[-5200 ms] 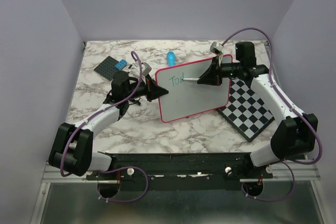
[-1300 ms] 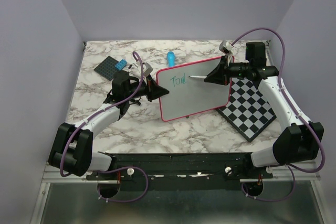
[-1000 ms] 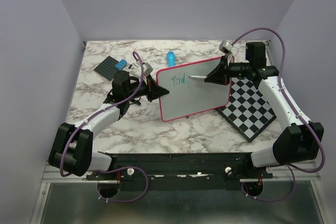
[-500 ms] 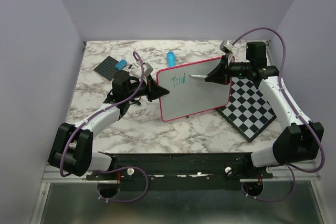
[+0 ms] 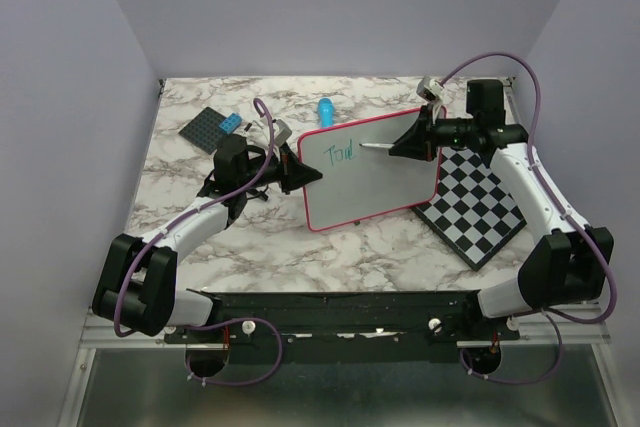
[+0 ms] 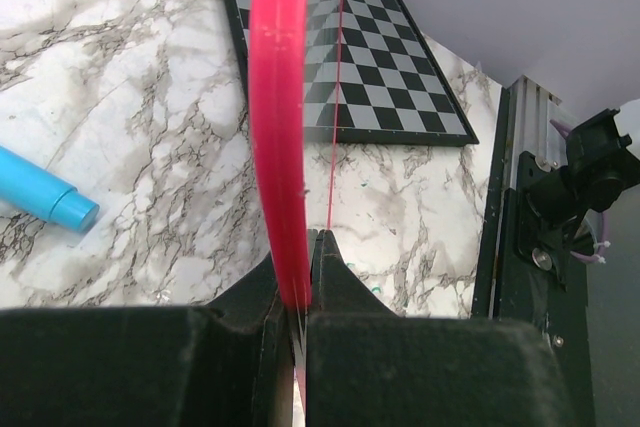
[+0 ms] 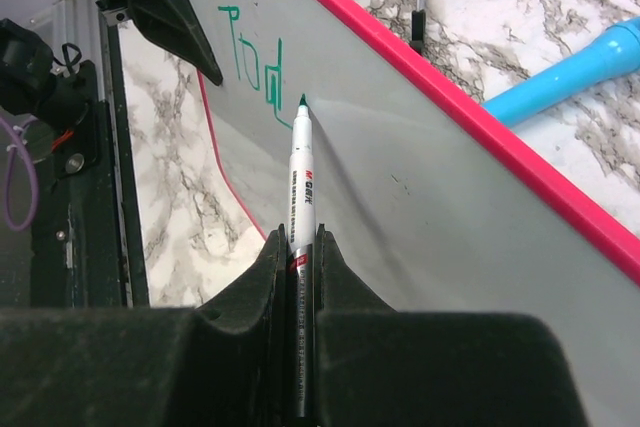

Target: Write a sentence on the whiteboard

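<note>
Pinching the stiff, seemingly light, slick whiteboard (image 5: 380, 182) by its rim (image 6: 275, 97), the left pincer (image 6: 298, 282) braces it while the right pincer (image 7: 300, 247) clamps the marker (image 7: 301, 162).

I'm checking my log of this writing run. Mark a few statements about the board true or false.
1. The left gripper clamps the whiteboard by its pink rim. True.
2. The sentence stands finished in two lines. False: only a few green letters are written.
3. The right gripper holds a marker, its tip beside the letters. True.
4. The blue cylinder lies on the whiteboard. False: the blue cylinder lies on the marble table beyond it.
</note>
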{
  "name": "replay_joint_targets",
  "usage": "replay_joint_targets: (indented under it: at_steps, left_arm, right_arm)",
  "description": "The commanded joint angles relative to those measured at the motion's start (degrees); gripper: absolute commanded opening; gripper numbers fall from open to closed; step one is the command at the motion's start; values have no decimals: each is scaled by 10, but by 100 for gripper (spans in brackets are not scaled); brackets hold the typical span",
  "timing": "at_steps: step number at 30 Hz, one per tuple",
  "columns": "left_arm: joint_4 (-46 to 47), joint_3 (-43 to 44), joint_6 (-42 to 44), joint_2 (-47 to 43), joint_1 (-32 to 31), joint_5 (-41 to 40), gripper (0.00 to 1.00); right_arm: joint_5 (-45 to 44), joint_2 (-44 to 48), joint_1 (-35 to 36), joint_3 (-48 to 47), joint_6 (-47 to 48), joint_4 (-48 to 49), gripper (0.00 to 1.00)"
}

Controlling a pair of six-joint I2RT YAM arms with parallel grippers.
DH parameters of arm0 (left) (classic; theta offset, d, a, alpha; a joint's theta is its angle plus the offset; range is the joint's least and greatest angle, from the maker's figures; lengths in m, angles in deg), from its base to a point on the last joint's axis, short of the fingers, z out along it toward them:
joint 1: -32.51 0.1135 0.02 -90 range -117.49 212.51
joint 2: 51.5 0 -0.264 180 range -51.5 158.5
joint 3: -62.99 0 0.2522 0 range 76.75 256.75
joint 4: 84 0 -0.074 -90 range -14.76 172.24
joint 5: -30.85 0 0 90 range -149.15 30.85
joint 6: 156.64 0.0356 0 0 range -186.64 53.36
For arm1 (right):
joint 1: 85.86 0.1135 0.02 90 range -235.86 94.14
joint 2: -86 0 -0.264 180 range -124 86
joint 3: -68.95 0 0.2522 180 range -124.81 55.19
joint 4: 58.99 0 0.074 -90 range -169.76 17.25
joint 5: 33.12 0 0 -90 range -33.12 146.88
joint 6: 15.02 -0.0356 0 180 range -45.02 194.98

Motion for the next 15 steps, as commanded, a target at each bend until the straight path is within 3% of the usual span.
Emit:
replay_joint_targets:
  at_steps: [1, 15]
  left_arm:
    - [-56, 1, 63, 7, -4, -43, 0]
    - [-56, 2, 64, 8, -4, -43, 0]
  right_arm:
    - [1, -16, -3, -16, -9, 15, 1]
    - [17, -27, 7, -19, -7, 5, 1]
